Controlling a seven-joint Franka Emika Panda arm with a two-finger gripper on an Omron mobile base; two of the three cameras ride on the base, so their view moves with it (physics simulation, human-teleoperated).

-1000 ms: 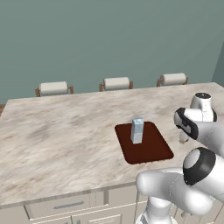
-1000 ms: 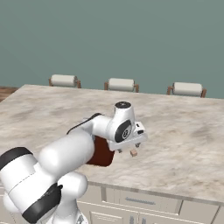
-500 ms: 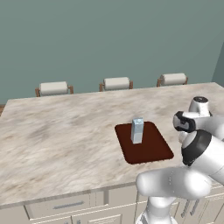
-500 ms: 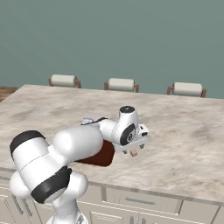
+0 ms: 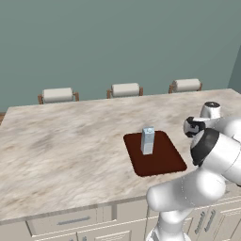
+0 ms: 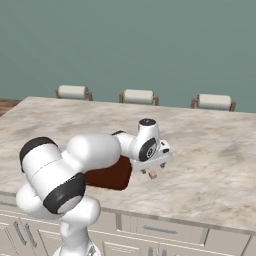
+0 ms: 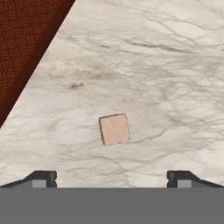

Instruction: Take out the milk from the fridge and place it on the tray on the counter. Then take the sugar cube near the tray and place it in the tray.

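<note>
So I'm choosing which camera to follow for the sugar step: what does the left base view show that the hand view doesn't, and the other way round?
Left base view: the milk standing upright on the tray, three chair backs beyond the counter, and the teal wall. Hand view: the sugar cube lying on bare marble beside the tray's edge, centred between the open gripper tips. Both share the tray and the marble counter.

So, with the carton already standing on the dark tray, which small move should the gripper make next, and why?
Probably lower straight down. The open gripper hangs above the small light tan sugar cube, which lies on the beige marble counter beside the dark reddish-brown tray, roughly centred between the fingertips. The pale milk carton already stands on the tray, so the cube is what remains.
</note>
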